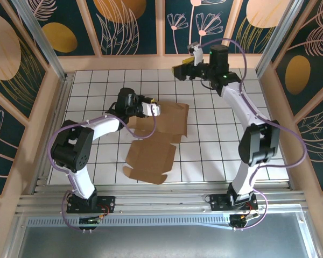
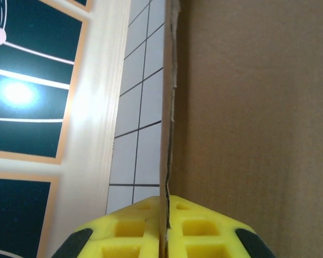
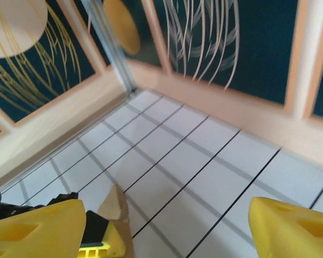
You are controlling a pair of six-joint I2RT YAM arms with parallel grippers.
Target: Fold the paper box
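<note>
The paper box (image 1: pixel 151 156) is a thin brown kraft sheet with flaps, lying across the middle tiles, its far panel raised toward the back. My left gripper (image 1: pixel 155 109) is shut on that raised panel's edge. In the left wrist view the yellow fingers (image 2: pixel 166 226) pinch the cardboard edge, and the brown panel (image 2: pixel 247 134) stands to their right. My right gripper (image 1: pixel 182 70) hovers open near the back wall, apart from the box. Its wide-spread gripper (image 3: pixel 161 231) holds nothing; a cardboard corner (image 3: pixel 117 207) and the left gripper's tip (image 3: pixel 99 244) show below it.
White tiled table (image 1: pixel 215 134) is boxed in by wooden walls (image 1: pixel 161 62) with dark patterned panels. A wooden rail (image 2: pixel 91 134) runs along the back wall, well away from the left gripper. An aluminium rail (image 1: pixel 161 201) carries both arm bases at the near edge.
</note>
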